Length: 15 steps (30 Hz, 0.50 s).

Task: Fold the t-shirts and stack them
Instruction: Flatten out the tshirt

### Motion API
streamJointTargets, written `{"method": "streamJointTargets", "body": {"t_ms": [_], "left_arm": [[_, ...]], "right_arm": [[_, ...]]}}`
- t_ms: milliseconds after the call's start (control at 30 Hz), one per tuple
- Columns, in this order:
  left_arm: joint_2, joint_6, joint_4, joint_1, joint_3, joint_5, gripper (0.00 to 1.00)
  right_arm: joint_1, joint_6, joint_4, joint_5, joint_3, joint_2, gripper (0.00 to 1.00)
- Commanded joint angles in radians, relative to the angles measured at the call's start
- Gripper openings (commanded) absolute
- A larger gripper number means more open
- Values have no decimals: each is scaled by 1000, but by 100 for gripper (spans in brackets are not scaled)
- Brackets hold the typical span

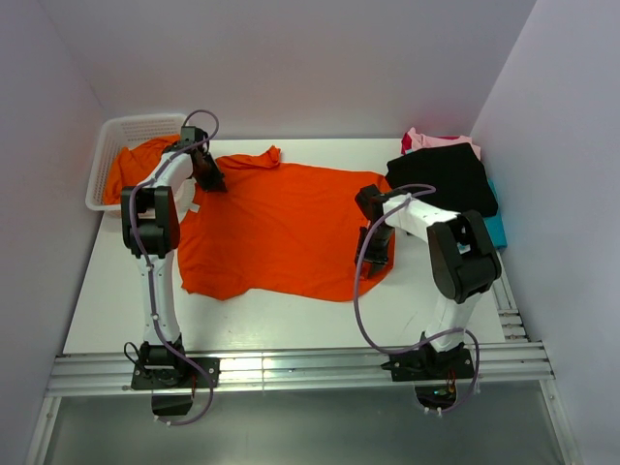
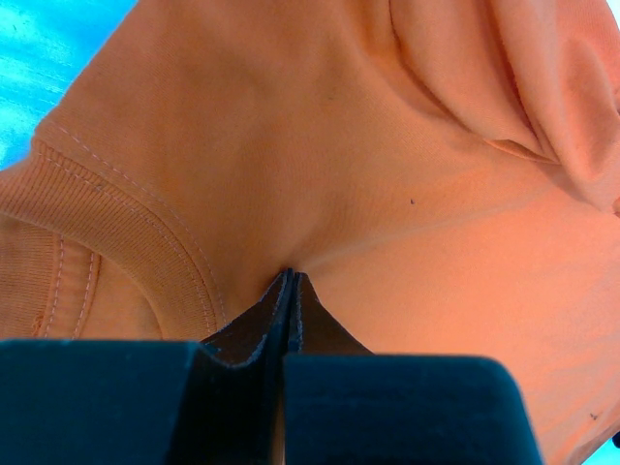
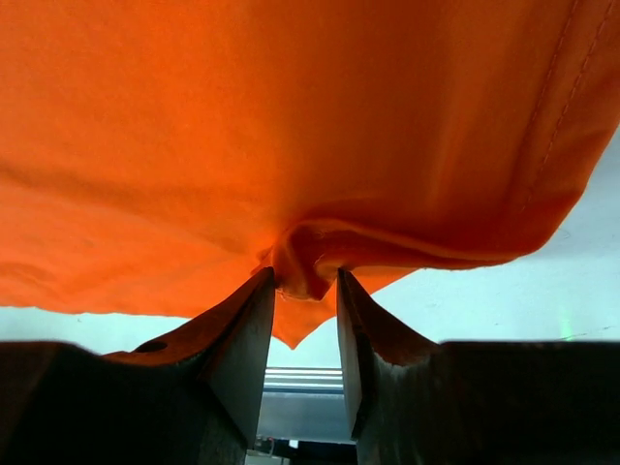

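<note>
A bright orange t-shirt (image 1: 281, 228) lies spread flat across the middle of the table, collar to the left. My left gripper (image 1: 211, 182) is at its far-left shoulder. In the left wrist view that gripper (image 2: 291, 276) is shut, pinching the orange fabric (image 2: 387, 174) just beside the ribbed collar (image 2: 126, 242). My right gripper (image 1: 371, 254) is at the shirt's near-right hem. In the right wrist view it (image 3: 306, 281) stands open, with a small bunched pucker of orange cloth (image 3: 302, 254) between its parted fingertips.
A white mesh basket (image 1: 105, 145) at the far left holds another orange t-shirt (image 1: 131, 167). At the far right lies a pile of a black t-shirt (image 1: 446, 179), a pink one (image 1: 431, 140) and a teal one (image 1: 496, 231). Metal rails (image 1: 291, 373) run along the near edge.
</note>
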Motion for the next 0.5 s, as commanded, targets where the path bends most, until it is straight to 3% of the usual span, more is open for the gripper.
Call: {"method": "streamJointTargets", "body": {"t_ms": [0,167,267,467], "left_arm": [[17,40,-89,8,-18,-54,4],[25,48,-94,8,-4,-57,3],[31,48,-94,8,2,-55,3],[37,45,-89,10,11,-43,3]], "right_arm": [[1,10,17,29,30,17,38],[1,12,11,38,35,17,21],[1,9,2,42,25,4,0],[1,6,-52,52,-14,-84,0]]}}
